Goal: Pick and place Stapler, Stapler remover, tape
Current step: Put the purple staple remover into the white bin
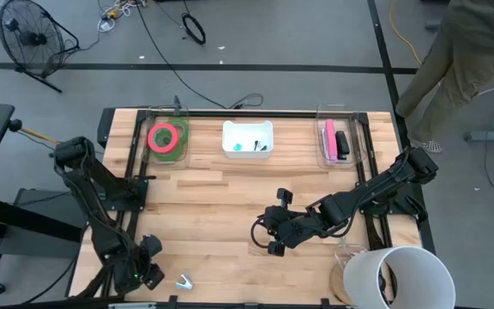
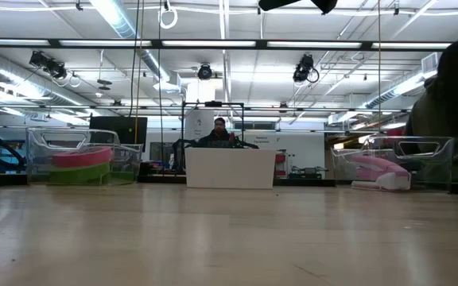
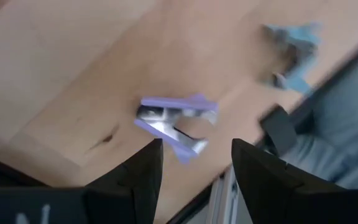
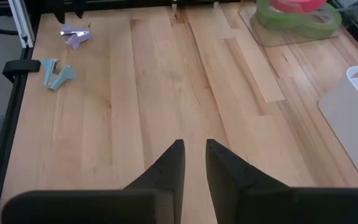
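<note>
A purple stapler remover (image 3: 173, 121) lies on the wood near the table's near left corner. My left gripper (image 3: 194, 155) hangs open just above it, one finger on each side, touching nothing; it also shows in the high view (image 1: 148, 268). A pale blue stapler remover (image 1: 183, 281) lies a little to its right, by the near edge. A red-pink tape roll on green rolls (image 1: 167, 137) lies in the far left clear tray. A pink stapler (image 1: 330, 137) and a black one (image 1: 342, 143) lie in the far right clear tray. My right gripper (image 1: 267, 238) is shut and empty over the table's middle.
A white bin (image 1: 247, 138) holding small items stands at the far middle. A large white bucket (image 1: 397, 279) stands at the near right corner. Bare wood lies between the trays and the near edge. A person (image 1: 461, 51) stands beyond the far right corner.
</note>
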